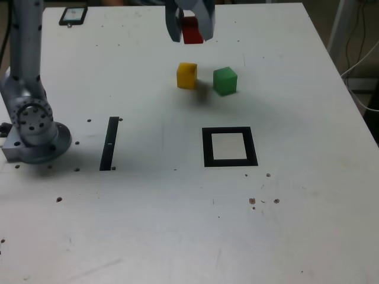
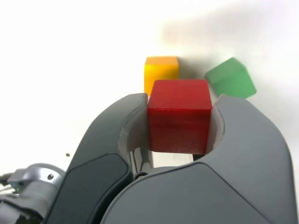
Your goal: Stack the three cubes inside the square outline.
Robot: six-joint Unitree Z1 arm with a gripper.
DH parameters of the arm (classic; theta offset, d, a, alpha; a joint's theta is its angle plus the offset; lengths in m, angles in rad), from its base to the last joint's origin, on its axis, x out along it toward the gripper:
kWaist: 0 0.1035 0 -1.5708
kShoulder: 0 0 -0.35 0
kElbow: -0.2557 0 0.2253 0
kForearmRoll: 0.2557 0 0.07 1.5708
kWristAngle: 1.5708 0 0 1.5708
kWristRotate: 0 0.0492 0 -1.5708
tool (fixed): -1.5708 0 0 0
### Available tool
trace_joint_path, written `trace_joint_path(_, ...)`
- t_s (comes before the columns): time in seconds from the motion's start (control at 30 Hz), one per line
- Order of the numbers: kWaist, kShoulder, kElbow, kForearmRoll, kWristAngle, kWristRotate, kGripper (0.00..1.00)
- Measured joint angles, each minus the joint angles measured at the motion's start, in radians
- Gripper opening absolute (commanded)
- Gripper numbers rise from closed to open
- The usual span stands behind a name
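— Since the red cube (image 2: 180, 114) was to go first into the square outline (image 1: 230, 147), was that why the gripper (image 1: 189, 25) had it off the table?

— So I judged. The jaws were clamped on the red cube, one pad on each opposite side face, and in the wrist view its top face showed clear between them. In the exterior view the cube hung between the fingers above the white table (image 1: 177, 236), up at the far end, so it could travel without scraping the surface.

— And the other two?

— The yellow cube (image 1: 186, 75) and the green cube (image 1: 225, 80) sat on the table just nearer the camera than the gripper, close beside each other but apart. In the wrist view they showed beyond the held cube, yellow almost straight past it, green off to one side and turned at an angle.

— And the outline?

— Empty, well apart from the gripper, past both loose cubes toward the camera. The thin black bar (image 1: 109, 144) lay off toward the arm's base (image 1: 35, 133), no part of the job, I'd say.
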Motion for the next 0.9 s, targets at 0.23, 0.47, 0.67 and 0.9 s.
trace_joint_path(0.23,-0.226,-0.087,0.161,-0.03,-0.005,-0.23,0.1)
trace_joint_path(0.47,-0.457,-0.087,0.245,-0.1,-0.025,-0.401,0.1)
trace_joint_path(0.67,-0.607,-0.015,0.211,-0.11,-0.043,-0.473,0.1)
trace_joint_path(0.9,-0.619,0.069,0.175,-0.137,-0.068,-0.501,0.1)
